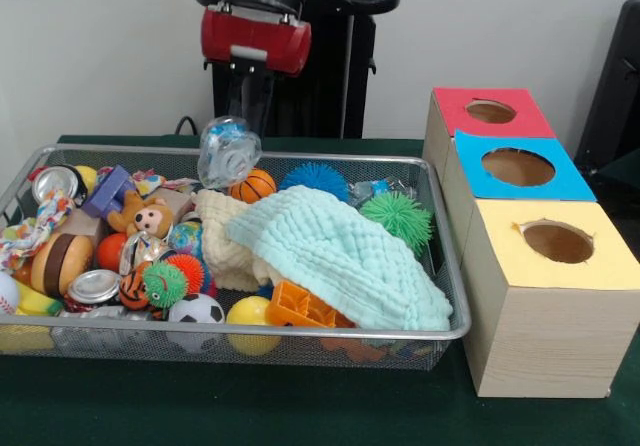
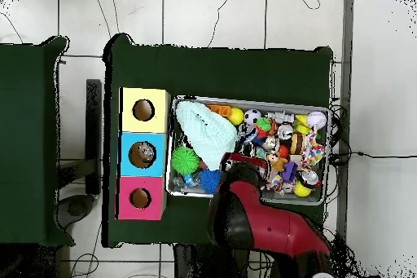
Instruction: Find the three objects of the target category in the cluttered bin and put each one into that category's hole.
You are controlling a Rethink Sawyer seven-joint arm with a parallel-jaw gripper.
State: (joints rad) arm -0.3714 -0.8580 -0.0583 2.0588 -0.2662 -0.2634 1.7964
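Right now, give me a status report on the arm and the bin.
Gripper above bin, shut on crushed bottle. Bottle clear of the clutter, not yet over the holes. Cloth covers much of the bin's box-side half.

Wire bin (image 1: 452,266) silver-grey. Cloth (image 1: 340,251) pale mint, cream cloth (image 1: 222,241) under it. Spiky balls – 1 blue (image 1: 314,178), 2 green, 1 red-orange. Small basketball (image 1: 256,184) orange w/ black lines. Box tops – red (image 1: 455,114), blue (image 1: 470,161), yellow (image 1: 500,251); box sides light wood. Table cover (image 1: 250,406) dk green.
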